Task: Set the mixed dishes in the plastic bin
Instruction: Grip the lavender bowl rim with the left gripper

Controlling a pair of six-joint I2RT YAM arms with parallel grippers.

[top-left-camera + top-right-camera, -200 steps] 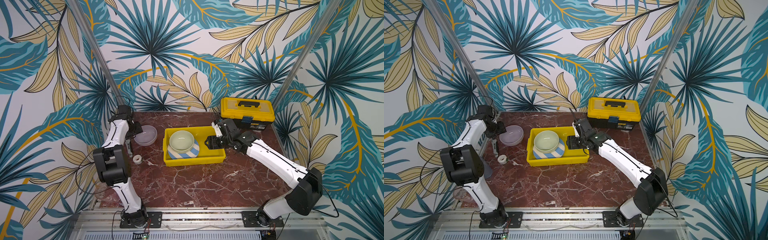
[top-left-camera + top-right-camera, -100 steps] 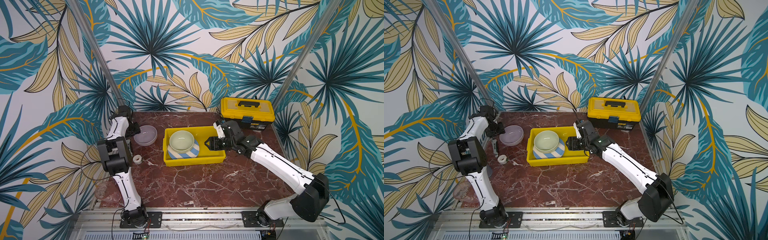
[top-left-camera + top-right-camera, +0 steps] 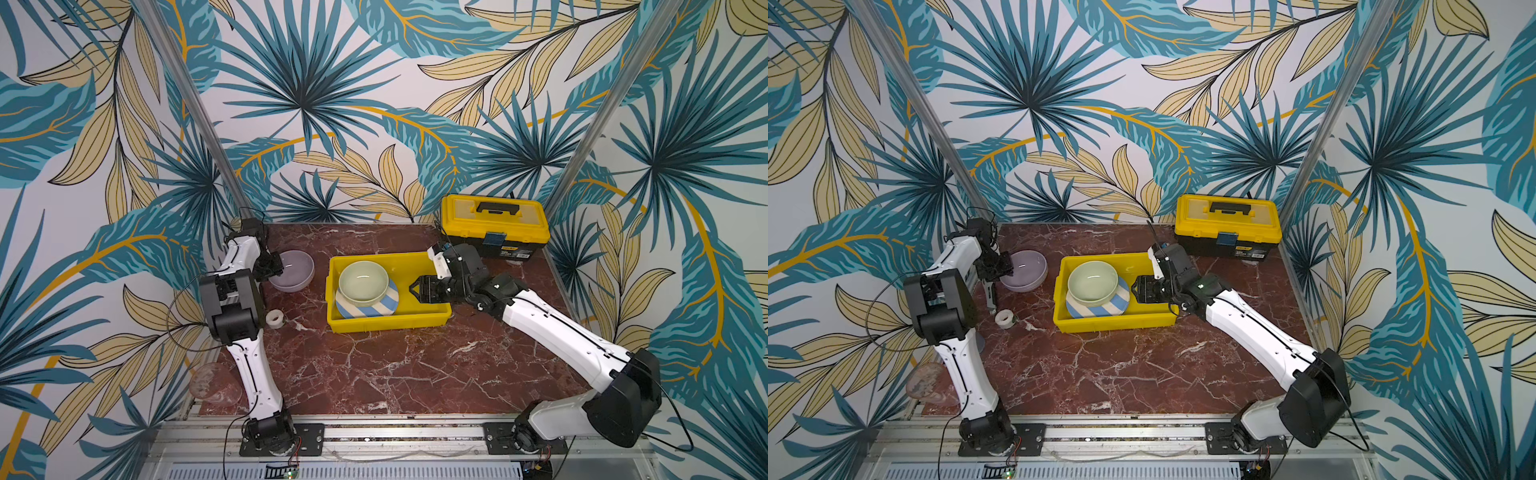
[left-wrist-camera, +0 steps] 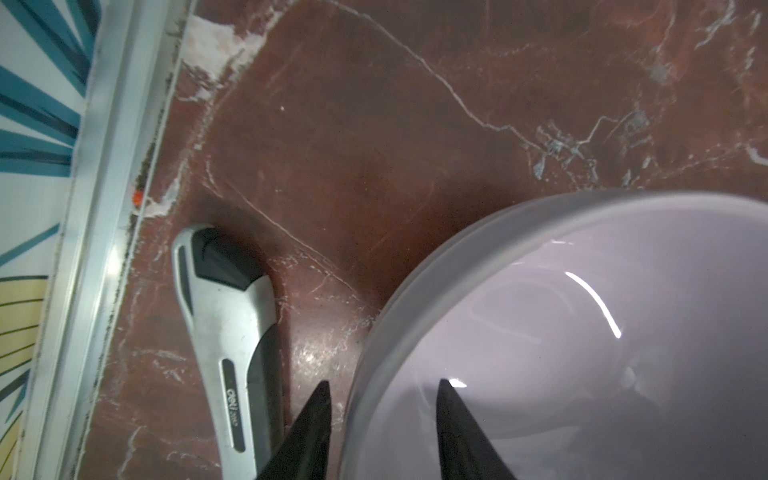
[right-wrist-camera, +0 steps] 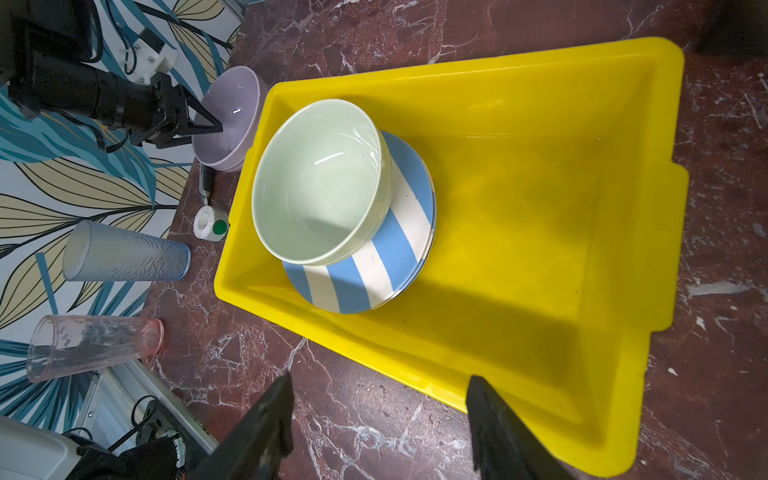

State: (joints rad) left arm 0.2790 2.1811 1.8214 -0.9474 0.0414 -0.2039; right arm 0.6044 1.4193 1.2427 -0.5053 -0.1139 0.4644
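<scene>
The lilac bowl (image 4: pixel 582 332) stands on the tabletop (image 3: pixel 395 365) just left of the plastic bin (image 3: pixel 388 322). Its rim lies between the left fingers (image 4: pixel 307 436), which are apart, one inside and one outside. The pale green bowl (image 3: pixel 363 280) sits on the striped plate (image 3: pixel 365 309) in the bin. The right fingers (image 5: pixel 266 424) are spread, empty, over the bin's right end.

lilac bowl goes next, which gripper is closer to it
Left. The left gripper straddles the rim of the lilac bowl; the right gripper hangs over the right end of the yellow bin.

Left hand (image 4: pixel 382 381) ajar, right hand (image 5: pixel 380 376) agape.
</scene>
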